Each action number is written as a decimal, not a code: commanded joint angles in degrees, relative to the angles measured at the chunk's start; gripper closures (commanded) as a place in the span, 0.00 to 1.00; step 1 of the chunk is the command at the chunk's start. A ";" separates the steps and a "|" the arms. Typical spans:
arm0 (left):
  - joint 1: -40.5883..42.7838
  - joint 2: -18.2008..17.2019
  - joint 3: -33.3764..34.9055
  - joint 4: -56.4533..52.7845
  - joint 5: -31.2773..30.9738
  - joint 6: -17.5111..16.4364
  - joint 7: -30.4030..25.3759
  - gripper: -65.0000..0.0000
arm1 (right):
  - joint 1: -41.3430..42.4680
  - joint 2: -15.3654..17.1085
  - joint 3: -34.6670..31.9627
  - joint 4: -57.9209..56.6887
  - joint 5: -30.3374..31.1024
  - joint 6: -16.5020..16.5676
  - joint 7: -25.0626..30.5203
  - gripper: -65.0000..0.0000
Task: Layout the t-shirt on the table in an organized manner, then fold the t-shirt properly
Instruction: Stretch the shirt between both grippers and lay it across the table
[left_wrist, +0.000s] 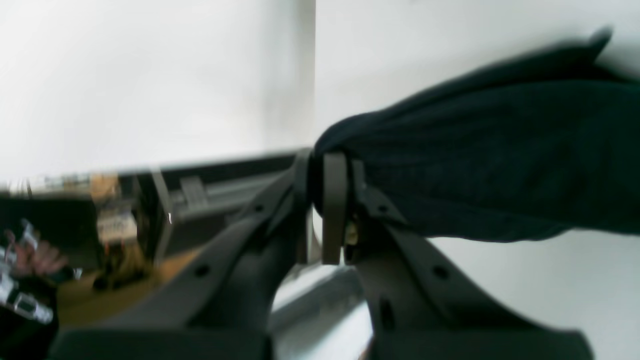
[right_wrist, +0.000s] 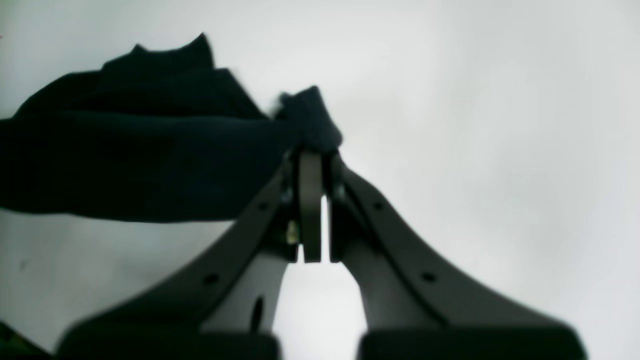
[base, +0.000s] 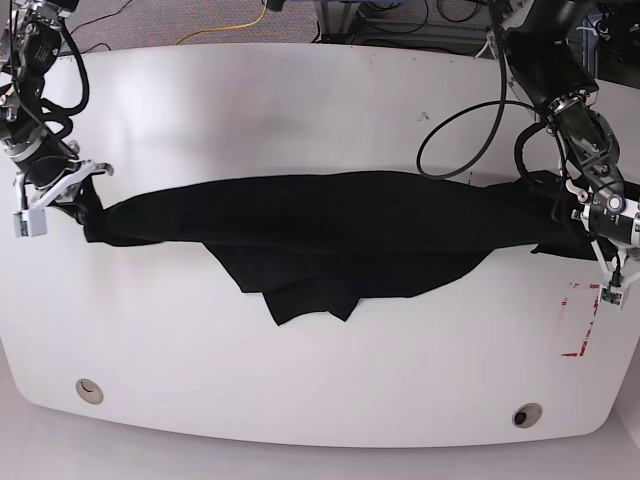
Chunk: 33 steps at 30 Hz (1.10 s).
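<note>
T-shirt (base: 340, 235) stretched across table (base: 300, 110), each end effector, left (left_wrist: 332, 172) and right (right_wrist: 312, 150), clamped on it.

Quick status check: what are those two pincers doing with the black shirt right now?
Left pincer shut on the t-shirt. Right pincer shut on its other end. Shirt stretched between them across the table, lower part bunched. Nothing in the way.

A robotics lab; two cabled arms flank a glossy white bench (base: 320, 100); loose cables (base: 225, 25) and aluminium framing (base: 400, 15) behind it.
</note>
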 joint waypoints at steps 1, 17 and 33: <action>1.69 -0.44 -1.47 0.88 0.45 -0.03 -0.23 1.00 | -3.01 -0.70 0.62 1.17 1.50 0.39 1.66 1.00; 15.67 -0.70 -4.02 0.88 0.62 -0.03 -0.23 1.00 | -12.33 -8.08 0.62 1.17 1.15 0.39 1.66 1.00; 23.14 -2.73 -7.54 0.62 0.53 -0.03 -2.56 1.00 | -16.81 -9.58 1.58 0.82 -0.43 -0.14 1.75 1.00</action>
